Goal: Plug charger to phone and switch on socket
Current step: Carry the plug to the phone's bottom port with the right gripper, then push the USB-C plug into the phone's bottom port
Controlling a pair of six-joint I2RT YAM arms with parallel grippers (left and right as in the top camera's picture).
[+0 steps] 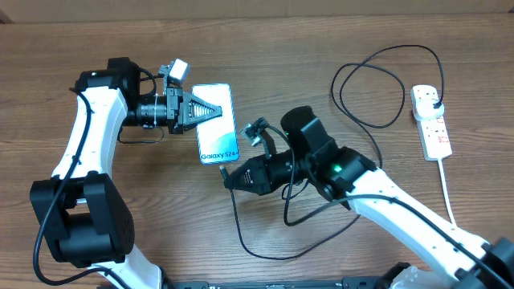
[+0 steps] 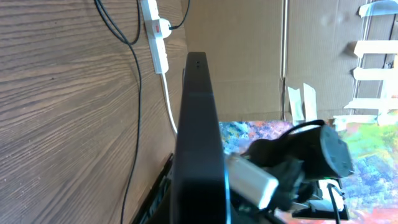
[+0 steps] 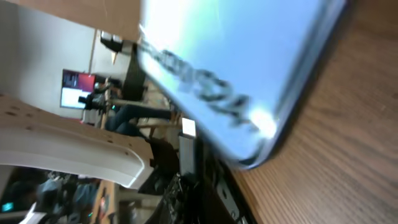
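**A:** Overhead view, item one: where is the phone [image 1: 217, 128] entered?

**B:** It is entered near mid-table [image 1: 265, 48]. It is clamped face and back by the left fingers [image 1: 201, 111], with its lower edge turned toward the right arm.

**A:** Item two, the right fingers [image 1: 231, 177]?

**B:** They are listed just beside that lower edge. The charger [image 1: 234, 215] is seen leading up to them. They are shut on the cable, and no fingers are shown in the blurred right wrist view.

**A:** Item three, the socket [image 1: 434, 124]?

**B:** It is placed well apart at the right, with the plug already seated. No switching is judged due yet.

**A:** Handling note for the step in hand?

**B:** Insertion of the tip is judged to be the step.
- The phone should be held steady by the left arm.
- The tip should be lined up square with the port before it is pushed.
- Force should be applied along the phone's length only, so that twisting is avoided.
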